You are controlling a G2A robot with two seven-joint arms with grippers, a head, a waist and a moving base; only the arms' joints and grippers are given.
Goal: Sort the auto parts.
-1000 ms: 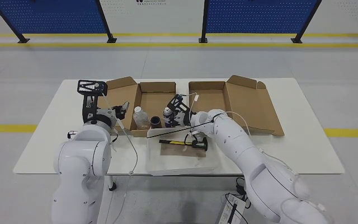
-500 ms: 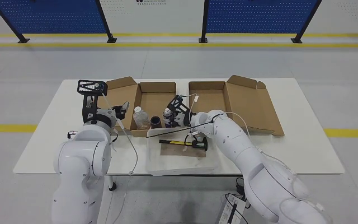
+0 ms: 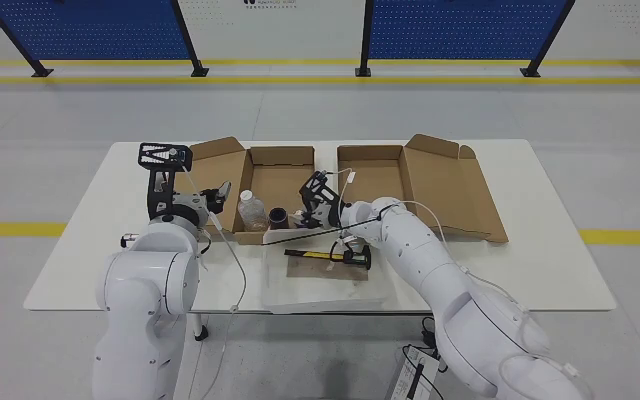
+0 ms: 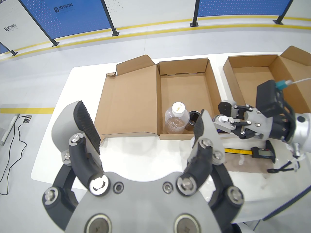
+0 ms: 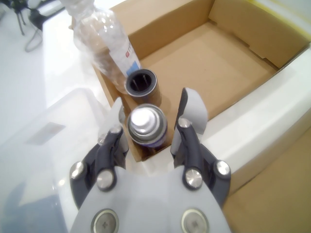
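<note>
Logo print on white panels [image 4: 148,5]

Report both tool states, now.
Left tool: open, empty.
Right tool: open, straddling the spray can in the cardboard box.

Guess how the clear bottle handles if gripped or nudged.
The clear bottle looks empty and thin-walled, so probably light and apt to crumple under a firm grip. Standing tall on a narrow base, it may tip if nudged.
</note>
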